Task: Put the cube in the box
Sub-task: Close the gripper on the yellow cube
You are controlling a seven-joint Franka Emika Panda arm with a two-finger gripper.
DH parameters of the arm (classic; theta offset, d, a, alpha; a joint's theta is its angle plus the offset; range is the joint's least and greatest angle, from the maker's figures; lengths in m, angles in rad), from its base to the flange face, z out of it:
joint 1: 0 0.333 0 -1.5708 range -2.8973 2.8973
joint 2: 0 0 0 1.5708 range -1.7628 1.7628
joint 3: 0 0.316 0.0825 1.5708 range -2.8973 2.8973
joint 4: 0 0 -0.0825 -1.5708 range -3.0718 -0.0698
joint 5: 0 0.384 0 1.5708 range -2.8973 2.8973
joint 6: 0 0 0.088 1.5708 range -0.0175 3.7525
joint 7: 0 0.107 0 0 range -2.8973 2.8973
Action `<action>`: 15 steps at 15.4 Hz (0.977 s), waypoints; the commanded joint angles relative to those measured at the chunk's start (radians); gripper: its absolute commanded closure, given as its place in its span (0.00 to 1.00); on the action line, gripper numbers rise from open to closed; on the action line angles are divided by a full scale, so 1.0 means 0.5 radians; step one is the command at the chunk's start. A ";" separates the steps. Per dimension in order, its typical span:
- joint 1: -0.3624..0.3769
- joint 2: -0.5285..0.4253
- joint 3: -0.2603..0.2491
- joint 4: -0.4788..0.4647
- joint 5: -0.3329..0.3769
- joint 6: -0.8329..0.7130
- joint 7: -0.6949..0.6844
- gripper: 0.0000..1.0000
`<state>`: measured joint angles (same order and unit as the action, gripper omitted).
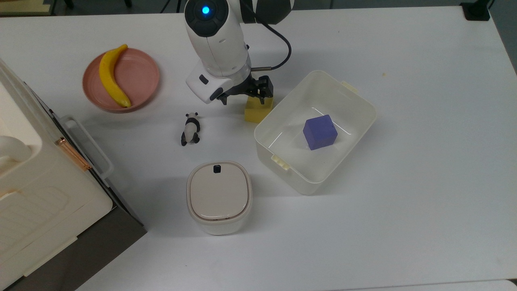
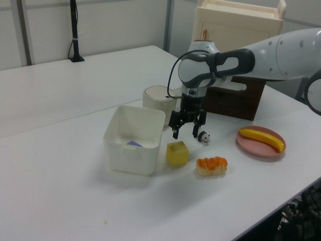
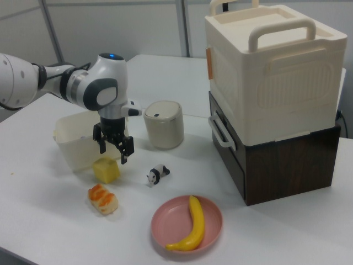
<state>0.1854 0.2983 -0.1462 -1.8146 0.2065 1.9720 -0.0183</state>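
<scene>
1. Pincer (image 2: 186,131) is hanging just above the yellow cube (image 2: 177,153), its two black fingers spread wide and pointing down, gripping nothing; the spread looks chosen so the fingers can pass down either side of the cube.
2. Yellow cube is sitting on the white tabletop (image 1: 404,202), just beside the near wall of the translucent white box (image 1: 365,107), so the carry into it is looking short once the cube is lifted above the rim.
3. Inside the box a purple-blue cube (image 1: 320,131) is lying near the middle, leaving bare floor around it for a second piece.
4. In the left view the salmon sushi piece (image 2: 211,165) is resting near the cube and the toy panda (image 2: 203,136) is lying just behind the pincer; both are standing clear of the fingers' way down.
5. Judging from this, the approach is ending and the grasp is not yet made.
</scene>
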 commanded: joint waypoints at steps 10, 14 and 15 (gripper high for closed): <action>0.148 -0.026 -0.017 -0.200 0.185 0.185 -0.111 0.00; 0.200 0.038 -0.017 -0.203 0.182 0.293 -0.092 0.00; 0.200 0.044 -0.017 -0.203 0.182 0.296 -0.092 0.00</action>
<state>0.2553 0.3108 -0.1442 -1.8938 0.2738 2.0753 -0.0521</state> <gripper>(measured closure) 0.000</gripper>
